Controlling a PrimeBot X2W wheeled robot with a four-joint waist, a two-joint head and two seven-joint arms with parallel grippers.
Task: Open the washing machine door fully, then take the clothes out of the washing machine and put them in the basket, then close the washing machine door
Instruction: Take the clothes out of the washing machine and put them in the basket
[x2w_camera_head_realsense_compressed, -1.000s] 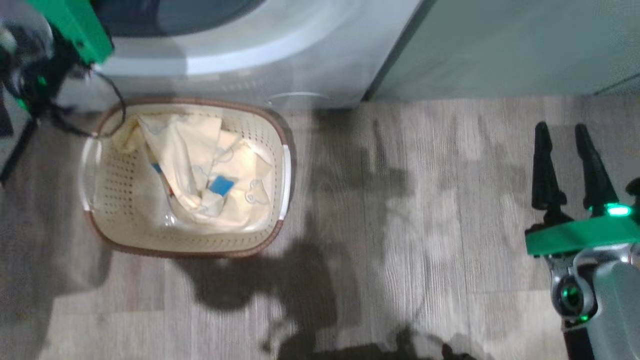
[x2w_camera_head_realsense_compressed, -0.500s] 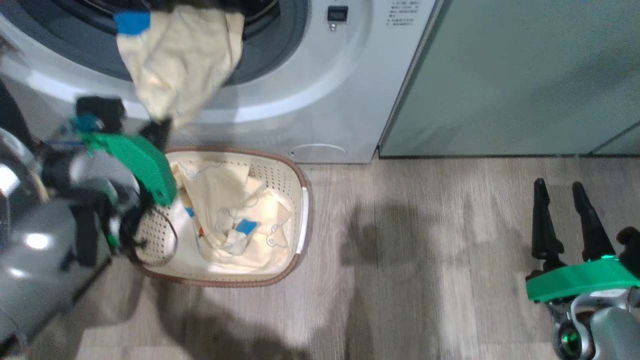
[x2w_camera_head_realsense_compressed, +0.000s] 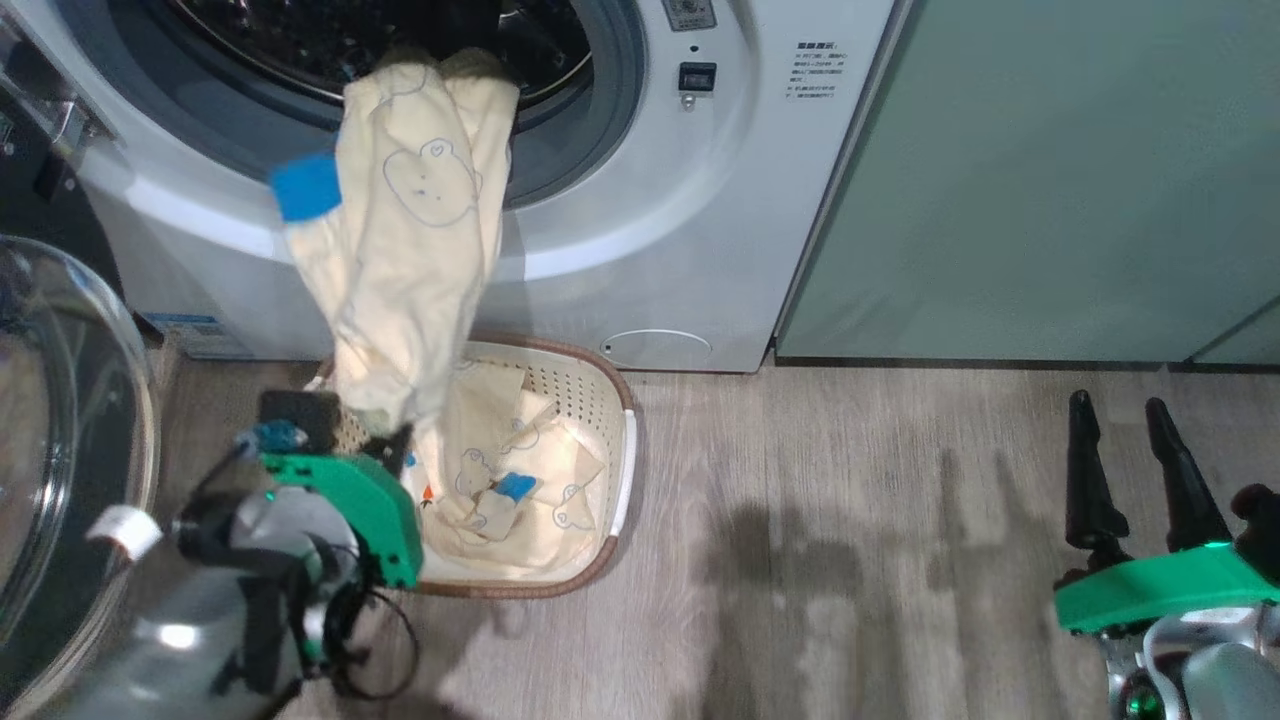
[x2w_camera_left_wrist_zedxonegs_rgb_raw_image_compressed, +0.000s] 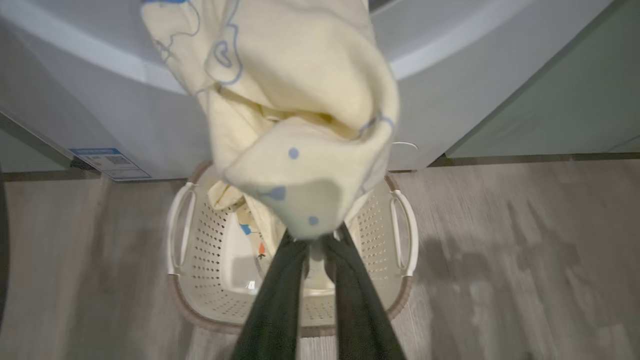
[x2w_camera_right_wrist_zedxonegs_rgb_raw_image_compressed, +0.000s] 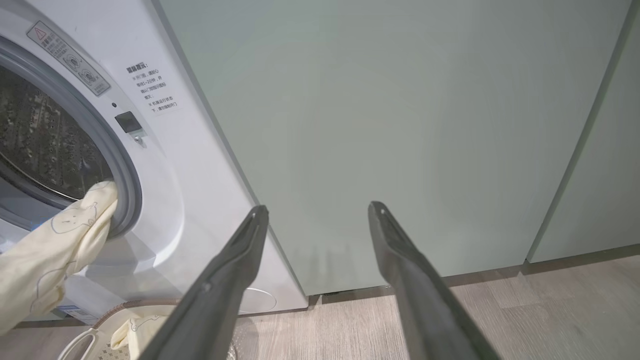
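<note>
left gripper (x2w_camera_left_wrist_zedxonegs_rgb_raw_image_compressed: 316, 242): rising from the bottom of its wrist view, pinching nearly shut on the lower end of the pale yellow garment (x2w_camera_head_realsense_compressed: 410, 250).
pale yellow garment: stretching from the drum (x2w_camera_head_realsense_compressed: 380, 40) mouth at upper left of the head view, hanging down over the basket (x2w_camera_head_realsense_compressed: 622, 470).
basket: sitting on the floor (x2w_camera_head_realsense_compressed: 850, 550) against the washing machine (x2w_camera_head_realsense_compressed: 700, 250), more yellow clothes (x2w_camera_head_realsense_compressed: 520, 470) lying inside.
washing machine door (x2w_camera_head_realsense_compressed: 60, 450): standing open at the left edge.
right gripper (x2w_camera_head_realsense_compressed: 1115, 410): lower right, fingers spreading wide, gripping nothing.

Grey wood-plank floor (x2w_camera_head_realsense_compressed: 850, 560) under basket (x2w_camera_head_realsense_compressed: 580, 390) and washing machine (x2w_camera_head_realsense_compressed: 720, 200)
</note>
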